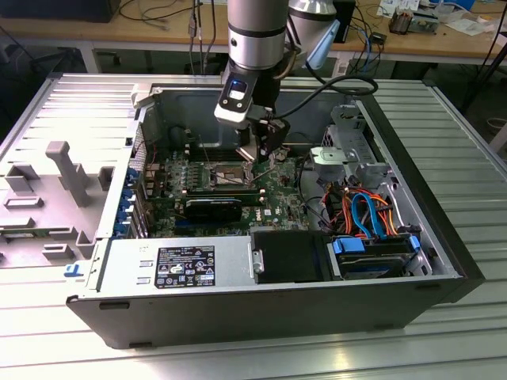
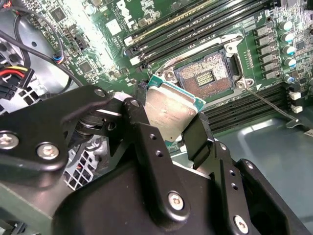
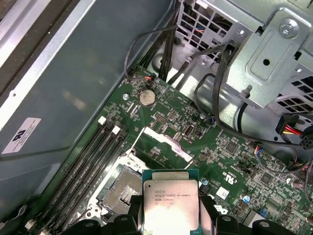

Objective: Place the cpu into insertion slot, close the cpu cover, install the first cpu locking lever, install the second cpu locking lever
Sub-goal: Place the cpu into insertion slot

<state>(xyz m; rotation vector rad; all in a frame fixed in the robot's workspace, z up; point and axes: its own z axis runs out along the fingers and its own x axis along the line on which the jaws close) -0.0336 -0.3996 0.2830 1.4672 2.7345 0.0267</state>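
Arm: grey arm reaches down from above into the open computer case [image 1: 444, 237], which lies on its side on the ribbed metal surface [image 1: 467, 134].
Hand: the hand [image 2: 168, 125] is closed about halfway on the cpu, with one black finger [image 2: 139, 122] on each of two opposite edges. In the exterior view the hand [image 1: 265, 150] hangs over the upper middle of the motherboard [image 1: 277, 198].
Cpu: the cpu [image 2: 171, 110] is held off the board, silvery top showing and green edge visible, tilted in the second wrist view. In the first wrist view the cpu [image 3: 171, 203] sits just beside the socket, not inside it.
Insertion slot: the insertion slot [image 2: 205, 76] is uncovered, its dark contact field bare inside a shiny rim. It shows in the exterior view [image 1: 230, 174] near the hand, and in the first wrist view [image 3: 120, 188] next to the held chip.
Cpu cover: the cpu cover [image 3: 164, 138] is swung up off the slot, its frame standing at the slot's edge.
Locking lever: a thin wire locking lever [image 2: 266, 98] angles away from the slot's corner, unlatched.
Memory slots: long black memory slots [image 2: 195, 29] run alongside the slot.
Other parts: power supply [image 1: 182, 265] along the near wall of the case; drive bay with blue and orange cables [image 1: 368, 214] towards the exterior view's right; coin cell [image 3: 146, 97] on the board.
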